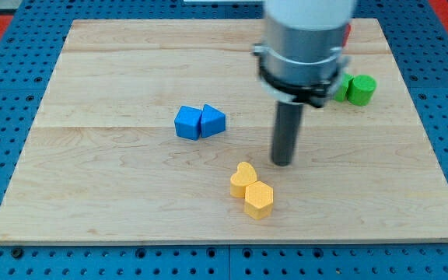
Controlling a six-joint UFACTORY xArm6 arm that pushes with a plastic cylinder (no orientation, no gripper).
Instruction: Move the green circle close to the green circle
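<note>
**Ana:** Wood grain ran in pale planks across the board [115, 78], which sat on a blue pegboard [6, 47] dotted with holes. What shapes were on it?

**Ben:** 2 blue blocks touched each other left of the board's centre: a blue cube [187, 123] and a blue triangle [213, 121]. 2 yellow ones touched nearer the bottom edge: a yellow heart [243, 179] and a yellow hexagon [259, 199]. All looked matte and smooth.

**Ana:** And the green circle?

**Ben:** The green circle [361, 89] was a short, flat-topped cylinder, bright green, lying near the right edge toward the top right corner. Another green block [341, 88] touched its left side, partly hidden by the arm, so its shape could not be made out. A sliver of a red block [347, 33] showed behind the arm's housing near the top edge.

**Ana:** Where was my tip?

**Ben:** My tip [283, 162] rested on bare wood near the board's centre, just above and right of the yellow heart, well apart from the green circle, which lay up and to the right. It was a plain dark rod, holding nothing, with no claw to open or close.
</note>
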